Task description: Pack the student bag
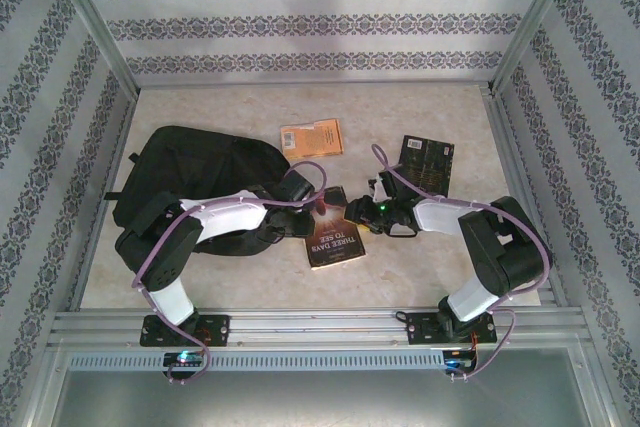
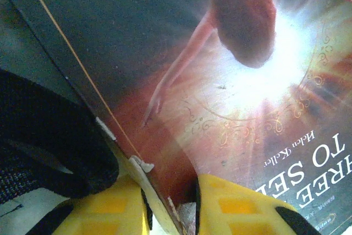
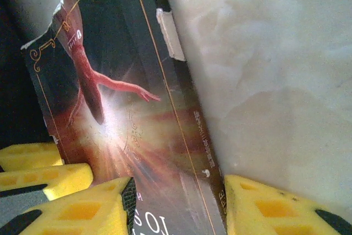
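The student bag (image 1: 190,172), a big black backpack, lies flat at the table's left; its fabric (image 2: 49,141) shows beside my left fingers. A dark book with a red dancer and the title "Three Days to See" (image 1: 336,239) lies at the centre front. My left gripper (image 1: 325,204) is part open at the book's left side: its yellow fingers (image 2: 110,213) stand across the book's edge (image 2: 170,136), one on the pages and one on the cover. My right gripper (image 1: 366,209) is part open around the book's right edge, one finger (image 3: 82,210) on the cover (image 3: 126,108) and the other at the spine.
An orange book (image 1: 312,136) lies behind the centre and a dark book (image 1: 427,162) lies at the back right. Patterned walls and a metal frame enclose the beige table (image 1: 230,277). The left gripper's yellow fingers (image 3: 38,163) sit close beside my right ones.
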You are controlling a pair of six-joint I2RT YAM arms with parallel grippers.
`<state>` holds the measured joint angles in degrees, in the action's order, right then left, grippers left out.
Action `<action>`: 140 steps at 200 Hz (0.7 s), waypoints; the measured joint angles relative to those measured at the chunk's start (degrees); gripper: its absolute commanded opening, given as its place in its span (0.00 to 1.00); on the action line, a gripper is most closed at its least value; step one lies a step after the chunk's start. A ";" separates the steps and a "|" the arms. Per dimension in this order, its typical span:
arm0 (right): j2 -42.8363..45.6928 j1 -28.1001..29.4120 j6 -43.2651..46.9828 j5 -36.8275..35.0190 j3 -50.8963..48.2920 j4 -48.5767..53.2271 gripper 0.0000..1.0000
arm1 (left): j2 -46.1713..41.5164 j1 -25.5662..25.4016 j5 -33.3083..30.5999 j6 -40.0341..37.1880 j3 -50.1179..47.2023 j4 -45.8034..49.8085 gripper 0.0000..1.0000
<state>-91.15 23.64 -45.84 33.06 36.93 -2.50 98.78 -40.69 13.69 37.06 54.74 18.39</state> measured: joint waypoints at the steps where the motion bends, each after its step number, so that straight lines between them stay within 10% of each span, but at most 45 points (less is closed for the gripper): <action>1: 0.00 -0.07 -0.17 0.07 -0.11 -0.22 0.43 | -0.02 0.00 0.00 0.00 0.00 0.00 0.23; 140: -3.13 6.78 12.02 -11.82 10.12 18.40 0.34 | -0.24 0.20 -0.46 -2.58 -0.11 0.57 0.22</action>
<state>-94.28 30.41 -33.82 21.23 47.05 15.90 98.54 -40.49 13.23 34.48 54.63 18.96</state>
